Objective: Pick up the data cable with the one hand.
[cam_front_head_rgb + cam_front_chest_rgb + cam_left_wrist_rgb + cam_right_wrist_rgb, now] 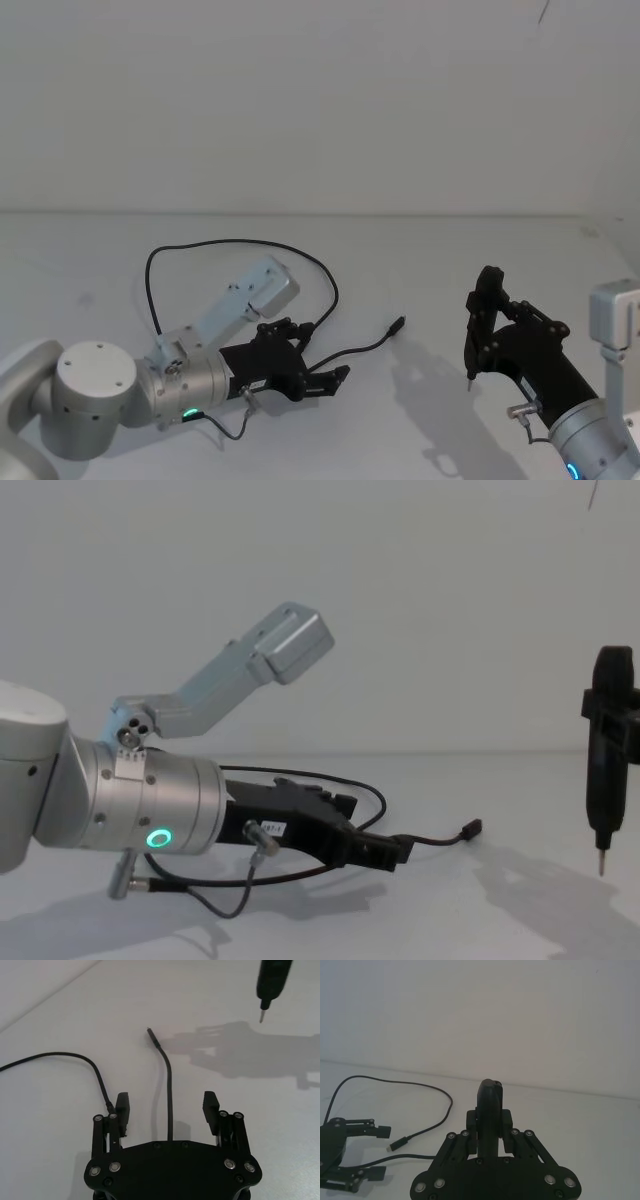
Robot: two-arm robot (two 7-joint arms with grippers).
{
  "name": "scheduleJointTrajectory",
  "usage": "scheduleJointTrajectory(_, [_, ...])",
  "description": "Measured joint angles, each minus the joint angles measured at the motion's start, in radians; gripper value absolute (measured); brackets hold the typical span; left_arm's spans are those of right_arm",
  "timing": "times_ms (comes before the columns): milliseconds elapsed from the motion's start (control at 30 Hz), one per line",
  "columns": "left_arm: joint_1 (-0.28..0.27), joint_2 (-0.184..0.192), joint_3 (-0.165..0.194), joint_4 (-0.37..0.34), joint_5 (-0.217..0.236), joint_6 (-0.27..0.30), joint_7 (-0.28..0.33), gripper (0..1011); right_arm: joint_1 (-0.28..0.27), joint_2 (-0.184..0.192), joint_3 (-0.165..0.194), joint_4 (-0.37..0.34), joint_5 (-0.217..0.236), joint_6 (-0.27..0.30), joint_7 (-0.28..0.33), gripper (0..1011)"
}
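The data cable [240, 241] is a thin black cord looping over the white table [420, 260]. One plug [398, 323] lies free to the right. The other plug [109, 1106] rests beside a finger [123, 1105] of my left gripper. That left gripper [315, 352], the one hand with the green ring, lies low over the table and stands open. A stretch of the cable [170, 1100] runs between its jaws without being gripped. My right gripper [487, 310] hovers off to the right, shut on a black pointed tool [608, 750].
A silver camera bracket [270, 650] rises above the left wrist. A matching bracket [615, 315] stands on the right arm. A plain white wall closes the far side. The pointed tool's tip [261, 1014] hangs over bare table beyond the free plug.
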State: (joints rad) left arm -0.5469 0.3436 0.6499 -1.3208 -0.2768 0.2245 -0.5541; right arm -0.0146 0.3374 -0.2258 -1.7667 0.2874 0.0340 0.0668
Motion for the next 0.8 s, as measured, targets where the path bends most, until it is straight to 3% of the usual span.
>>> scheduleJointTrajectory(233, [0.001,-0.018,-0.009,0.021,-0.002,0.014,0.01,736,0.0,0.0,0.0,0.0,0.0,0.0,0.0,279])
scheduleJointTrajectory(367, [0.001,-0.026,-0.012,0.033,-0.005,0.023,0.01,575,0.0,0.0,0.0,0.0,0.0,0.0,0.0,279])
scheduleJointTrajectory(500, [-0.002,-0.032,-0.012,0.045,-0.009,0.029,0.007,494,0.0,0.0,0.0,0.0,0.0,0.0,0.0,279])
scheduleJointTrajectory(800, [-0.011,-0.041,-0.007,0.068,-0.015,0.039,-0.007,193,0.0,0.0,0.0,0.0,0.0,0.0,0.0,279])
